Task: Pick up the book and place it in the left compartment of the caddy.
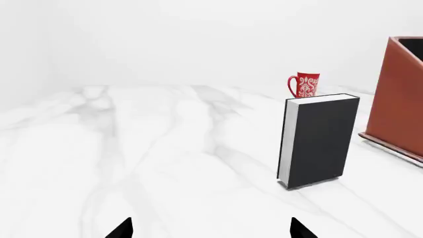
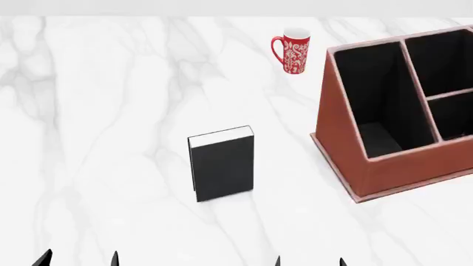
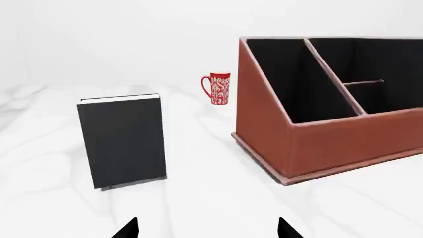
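Observation:
The black book (image 2: 221,165) (image 1: 320,141) (image 3: 124,141) stands upright on the white marble table, white page edges showing at its top and side. To its right sits the reddish-brown caddy (image 2: 347,144) (image 3: 264,109) (image 1: 396,109), whose left compartment (image 2: 377,105) (image 3: 290,82) is the long black-lined section, with nothing in it. My left gripper (image 2: 77,259) (image 1: 210,229) is open near the table's front, well short of the book. Open too, my right gripper (image 2: 309,261) (image 3: 206,229) holds nothing, in front of the gap between book and caddy.
A red patterned mug (image 2: 293,50) (image 1: 304,85) (image 3: 217,89) stands at the back of the marble table (image 2: 111,138), behind the book and left of the caddy. The caddy's two smaller sections (image 2: 443,83) lie on its right side.

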### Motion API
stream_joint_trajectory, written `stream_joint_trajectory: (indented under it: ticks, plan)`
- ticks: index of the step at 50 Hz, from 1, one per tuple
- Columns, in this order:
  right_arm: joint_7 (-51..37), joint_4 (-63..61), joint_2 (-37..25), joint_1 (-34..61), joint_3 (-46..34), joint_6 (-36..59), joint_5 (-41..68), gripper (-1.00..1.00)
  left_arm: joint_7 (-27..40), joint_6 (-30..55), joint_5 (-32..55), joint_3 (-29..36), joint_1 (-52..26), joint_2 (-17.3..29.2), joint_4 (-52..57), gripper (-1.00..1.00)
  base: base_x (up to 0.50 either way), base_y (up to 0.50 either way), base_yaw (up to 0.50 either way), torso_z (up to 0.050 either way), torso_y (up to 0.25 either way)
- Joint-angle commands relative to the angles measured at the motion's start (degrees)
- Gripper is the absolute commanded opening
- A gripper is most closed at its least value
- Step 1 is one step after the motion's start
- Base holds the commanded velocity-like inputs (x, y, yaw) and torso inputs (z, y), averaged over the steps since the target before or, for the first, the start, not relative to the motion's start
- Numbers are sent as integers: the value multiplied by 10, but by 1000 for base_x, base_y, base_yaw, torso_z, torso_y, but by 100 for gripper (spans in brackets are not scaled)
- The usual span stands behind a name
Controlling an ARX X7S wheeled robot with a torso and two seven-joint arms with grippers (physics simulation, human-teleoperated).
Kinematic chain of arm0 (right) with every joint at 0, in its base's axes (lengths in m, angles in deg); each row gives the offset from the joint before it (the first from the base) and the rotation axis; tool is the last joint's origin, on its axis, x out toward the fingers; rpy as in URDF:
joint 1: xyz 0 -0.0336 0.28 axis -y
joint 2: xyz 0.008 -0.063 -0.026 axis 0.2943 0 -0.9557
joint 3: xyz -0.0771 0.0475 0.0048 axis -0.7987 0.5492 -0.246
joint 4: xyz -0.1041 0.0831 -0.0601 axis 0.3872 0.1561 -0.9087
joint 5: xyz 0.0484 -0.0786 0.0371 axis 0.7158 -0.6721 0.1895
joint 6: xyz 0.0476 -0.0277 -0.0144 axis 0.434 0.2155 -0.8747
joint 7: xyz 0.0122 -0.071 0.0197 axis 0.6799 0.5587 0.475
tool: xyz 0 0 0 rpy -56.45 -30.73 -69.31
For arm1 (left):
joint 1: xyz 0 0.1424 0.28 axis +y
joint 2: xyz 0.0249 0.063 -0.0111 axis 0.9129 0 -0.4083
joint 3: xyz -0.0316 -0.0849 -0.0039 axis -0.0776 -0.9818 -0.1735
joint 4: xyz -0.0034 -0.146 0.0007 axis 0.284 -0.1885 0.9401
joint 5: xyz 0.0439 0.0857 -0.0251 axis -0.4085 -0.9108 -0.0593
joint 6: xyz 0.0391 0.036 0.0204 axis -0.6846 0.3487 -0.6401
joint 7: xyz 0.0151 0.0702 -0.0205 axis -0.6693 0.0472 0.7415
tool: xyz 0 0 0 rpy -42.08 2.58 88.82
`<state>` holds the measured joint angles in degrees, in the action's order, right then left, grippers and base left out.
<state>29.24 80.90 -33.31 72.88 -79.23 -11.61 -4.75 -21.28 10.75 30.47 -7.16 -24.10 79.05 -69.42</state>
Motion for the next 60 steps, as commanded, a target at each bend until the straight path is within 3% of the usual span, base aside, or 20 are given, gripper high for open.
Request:
stream_joint_trajectory:
  ticks: [1, 10, 14, 28, 41, 43, 47, 49, 55, 60]
  plan:
    - [-7, 0, -5, 0, -7, 0, 5, 100, 6, 0, 6, 6, 0, 6, 0, 100, 0, 0, 0, 0, 0]
    - [-36, -28, -22, -1, -30, 27, 12, 100, 22, 33, 16, 27, 12, 24, 53, 100, 0, 0, 0, 0, 0]
    - [-47, -67, -27, -5, -34, 47, 15, 100, 26, 97, 21, 30, 22, 35, 138, 100, 0, 0, 0, 0, 0]
    - [-64, -370, -54, -11, -38, 312, 30, 100, 39, 363, 77, -21, -14, 85, 414, 100, 0, 0, 0, 0, 0]
    - [-74, -597, -77, 9, -12, 504, 61, 100, 37, 466, 130, -78, -28, 103, 540, 100, 0, 0, 0, 0, 0]
    - [-114, -600, -107, 9, -17, 497, 103, 100, 38, 489, 145, -91, -32, 101, 555, 100, 0, 0, 0, 0, 0]
    - [-381, -600, -313, 40, -87, 414, 346, 100, 38, 520, 176, -127, -40, 99, 592, 100, 0, 0, 0, 0, 0]
    - [-455, -600, -376, 64, -135, 382, 388, 100, 45, 525, 192, -137, -42, 104, 599, 100, 0, 0, 0, 0, 0]
    - [-566, -600, -477, 120, -235, 302, 449, 100, 132, 494, 290, -139, -31, 166, 599, 100, 0, 0, 0, 0, 0]
    - [-601, -599, -545, 152, -326, 202, 428, 100, 174, 474, 335, -137, -26, 198, 598, 100, 71, 0, 0, 0, 0]
